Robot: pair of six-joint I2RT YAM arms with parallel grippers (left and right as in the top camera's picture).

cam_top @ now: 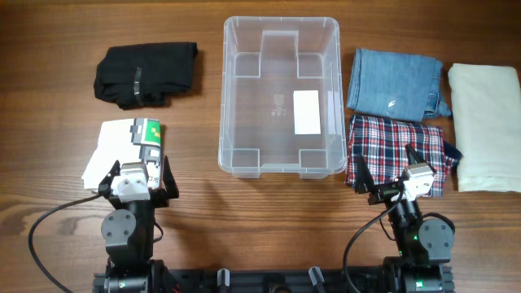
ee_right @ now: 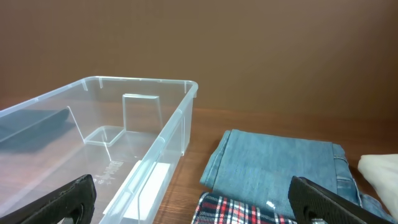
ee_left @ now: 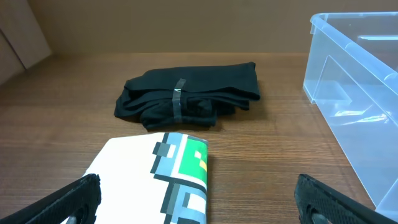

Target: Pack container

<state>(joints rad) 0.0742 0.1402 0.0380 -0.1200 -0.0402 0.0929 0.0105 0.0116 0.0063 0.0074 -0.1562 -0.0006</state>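
The clear container [cam_top: 281, 28] stands empty at the table's middle back, a white label on its base; its wall also shows in the left wrist view [ee_left: 354, 81] and in the right wrist view [ee_right: 168, 140]. Folded clothes lie around it: a black garment [cam_top: 146, 73], a white one with a green and blue print [cam_top: 122, 146], blue jeans [cam_top: 395, 80], a red plaid shirt [cam_top: 391, 146] and a cream cloth [cam_top: 486, 126]. My left gripper [cam_top: 137, 175] is open over the printed garment's near edge [ee_left: 180, 168]. My right gripper [cam_top: 389, 172] is open over the plaid shirt [ee_right: 242, 211].
Both arm bases sit at the table's front edge, with black cables looping beside them. The jeans [ee_right: 280, 165] lie just right of the container. The black garment [ee_left: 186, 96] lies beyond the printed one.
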